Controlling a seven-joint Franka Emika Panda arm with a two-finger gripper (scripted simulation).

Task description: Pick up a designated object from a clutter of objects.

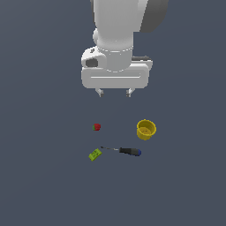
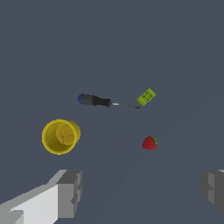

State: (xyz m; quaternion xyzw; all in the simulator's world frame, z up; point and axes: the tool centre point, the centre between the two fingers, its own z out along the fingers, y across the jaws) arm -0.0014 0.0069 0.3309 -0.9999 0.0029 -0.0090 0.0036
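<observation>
The tiny red strawberry (image 1: 96, 127) with a green top lies on the grey floor; it also shows in the wrist view (image 2: 150, 143). My gripper (image 1: 114, 93) hangs high above the floor, open and empty, with the fingers (image 2: 69, 194) wide apart. The strawberry lies below it, slightly toward the exterior view's left. The yellow cup (image 1: 146, 129) stands upright at the exterior view's right and shows in the wrist view (image 2: 60, 136). The black-and-blue-handled screwdriver (image 1: 123, 151) and the small green block (image 1: 95, 154) lie nearer the camera.
The screwdriver (image 2: 99, 101) and green block (image 2: 146, 96) lie close together, the screwdriver's tip pointing at the block. The floor is plain dark grey all around.
</observation>
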